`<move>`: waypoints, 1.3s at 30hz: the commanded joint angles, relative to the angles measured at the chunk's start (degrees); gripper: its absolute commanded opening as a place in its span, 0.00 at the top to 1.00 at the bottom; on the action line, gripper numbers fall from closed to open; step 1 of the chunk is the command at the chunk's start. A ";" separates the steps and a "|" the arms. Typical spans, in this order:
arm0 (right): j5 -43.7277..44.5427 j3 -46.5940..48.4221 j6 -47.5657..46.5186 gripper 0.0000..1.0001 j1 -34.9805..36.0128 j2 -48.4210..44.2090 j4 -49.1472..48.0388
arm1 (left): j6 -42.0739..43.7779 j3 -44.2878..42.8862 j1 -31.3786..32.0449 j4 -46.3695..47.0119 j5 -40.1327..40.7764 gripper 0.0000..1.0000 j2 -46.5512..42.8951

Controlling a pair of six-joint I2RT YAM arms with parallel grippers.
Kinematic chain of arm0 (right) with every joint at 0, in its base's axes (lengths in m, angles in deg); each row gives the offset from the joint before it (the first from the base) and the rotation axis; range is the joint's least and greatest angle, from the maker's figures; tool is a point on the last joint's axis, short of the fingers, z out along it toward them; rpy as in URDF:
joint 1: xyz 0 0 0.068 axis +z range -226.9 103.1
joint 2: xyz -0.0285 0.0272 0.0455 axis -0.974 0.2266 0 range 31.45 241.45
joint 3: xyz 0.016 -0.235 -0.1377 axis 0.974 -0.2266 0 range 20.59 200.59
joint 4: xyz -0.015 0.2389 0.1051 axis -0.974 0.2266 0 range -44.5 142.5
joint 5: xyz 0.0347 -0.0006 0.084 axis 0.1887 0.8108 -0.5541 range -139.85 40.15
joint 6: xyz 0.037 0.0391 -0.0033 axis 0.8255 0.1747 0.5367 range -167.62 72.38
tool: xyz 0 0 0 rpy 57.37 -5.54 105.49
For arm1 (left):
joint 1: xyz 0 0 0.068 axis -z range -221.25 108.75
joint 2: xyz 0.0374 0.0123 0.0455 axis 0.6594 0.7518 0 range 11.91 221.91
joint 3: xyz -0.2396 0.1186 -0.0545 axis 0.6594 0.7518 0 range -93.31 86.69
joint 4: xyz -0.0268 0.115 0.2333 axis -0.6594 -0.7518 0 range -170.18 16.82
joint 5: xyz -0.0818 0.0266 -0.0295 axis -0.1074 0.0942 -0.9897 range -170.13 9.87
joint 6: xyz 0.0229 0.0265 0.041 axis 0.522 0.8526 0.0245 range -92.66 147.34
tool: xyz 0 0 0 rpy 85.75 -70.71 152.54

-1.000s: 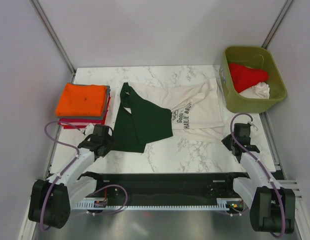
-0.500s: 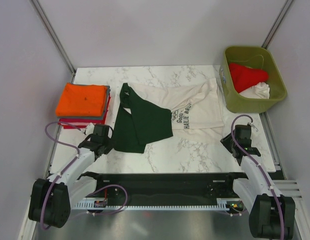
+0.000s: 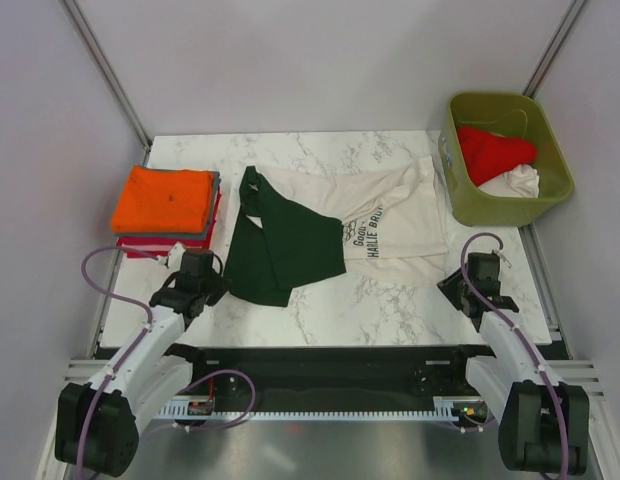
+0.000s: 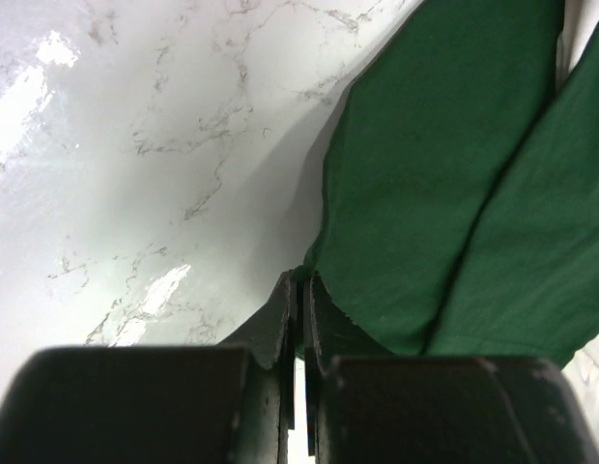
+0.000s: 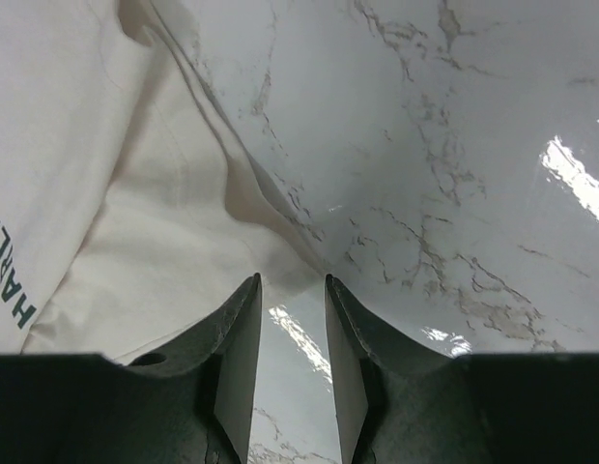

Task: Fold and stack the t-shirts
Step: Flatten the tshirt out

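Left fingers [image 4: 273, 319] clenched on green sleeve [image 4: 425, 193] of cream tee [image 3: 395, 205], right fingers [image 5: 237, 333] released; stack [image 3: 168, 200] folded, this one and bin [image 3: 458, 200] tees [image 3: 495, 150] not yet.

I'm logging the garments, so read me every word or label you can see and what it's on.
"GOOD": cream t-shirt, in its dark print.
"HARLIE BROW": same print, ends hidden by folds.
Small dark mark beside it: too blurred to read.
Nothing else legible.

Plain grey walls [image 3: 320, 60] enclose a glossy white marble table [image 3: 390, 300].
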 commanded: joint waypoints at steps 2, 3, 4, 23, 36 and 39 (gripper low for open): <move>0.11 -2.23 2.43 0.59 -0.03 2.62 -3.67 | 0.48 -0.59 0.19 -0.21 -0.23 0.98 -1.09; 0.46 -2.49 2.61 0.59 -0.12 3.06 -4.02 | 0.48 -0.59 0.10 -0.30 -0.32 0.98 -1.18; 1.42 -2.49 3.05 0.60 -0.12 3.94 -4.55 | 0.48 -0.59 0.19 -0.30 -0.32 0.98 -1.53; -1.11 3.48 1.73 1.00 -0.12 2.28 -4.91 | 1.79 -5.42 0.10 -2.49 3.01 0.98 -2.50; -7.78 35.36 -0.38 1.00 -0.12 7.28 -1.22 | 4.60 -38.97 0.10 -8.29 6.36 0.98 6.63; -15.17 46.61 -3.28 1.00 -0.12 11.58 -0.16 | 6.01 -52.76 0.19 -11.71 6.36 0.98 9.97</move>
